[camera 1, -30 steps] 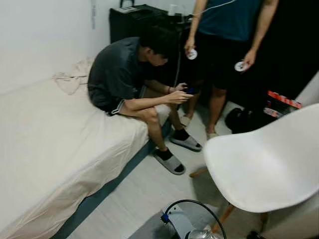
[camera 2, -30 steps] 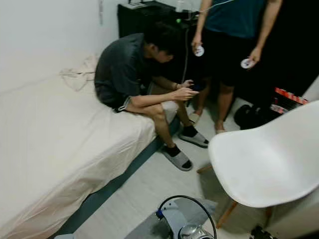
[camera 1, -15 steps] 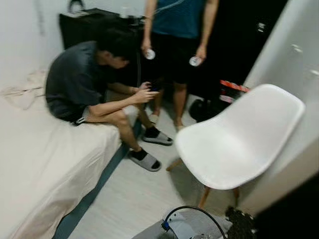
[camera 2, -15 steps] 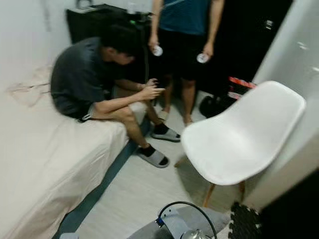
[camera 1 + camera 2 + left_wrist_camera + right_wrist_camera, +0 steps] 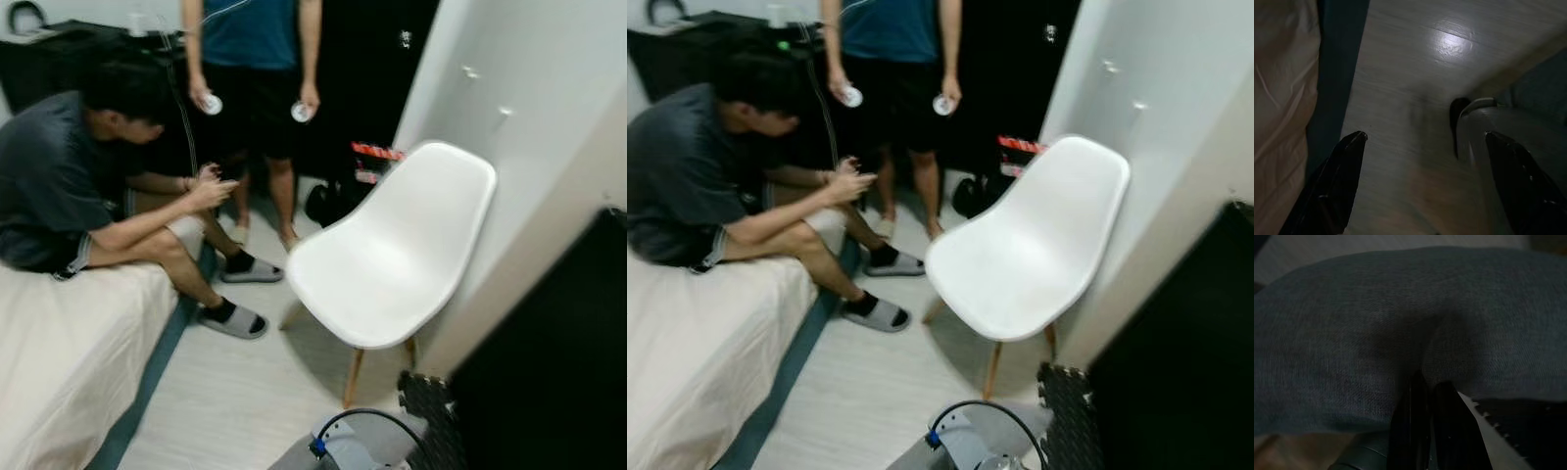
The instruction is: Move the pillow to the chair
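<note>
— What is changing here?

— The head is swinging to the right, so the whole view is sliding. The chair (image 5: 392, 255), which was cut off at the right edge a second ago, is now sitting whole near the middle. The things themselves are not moving.

— And the pillow?

— The right gripper (image 5: 1430, 382) is pinching grey cloth, its fingers nearly closed on a fold. That is probably the pillow (image 5: 1400, 308), though the wrist view is dark. It is hanging low in front of the robot, not yet on the chair.

— The other arm?

— The left gripper (image 5: 1425, 139) is hanging spread wide over the floor (image 5: 245, 392), carrying nothing, just beside the bed (image 5: 69, 343).

— So the robot is lining up?

— I think so. The white seat is lying bare and tilted back, and the way to it is looking open.

— Who is around?

— A seated person (image 5: 59, 176) is bending forward on the bed's edge, and a standing person (image 5: 250, 59) is waiting behind. The chair is backing onto a pale wall (image 5: 529, 98).
</note>
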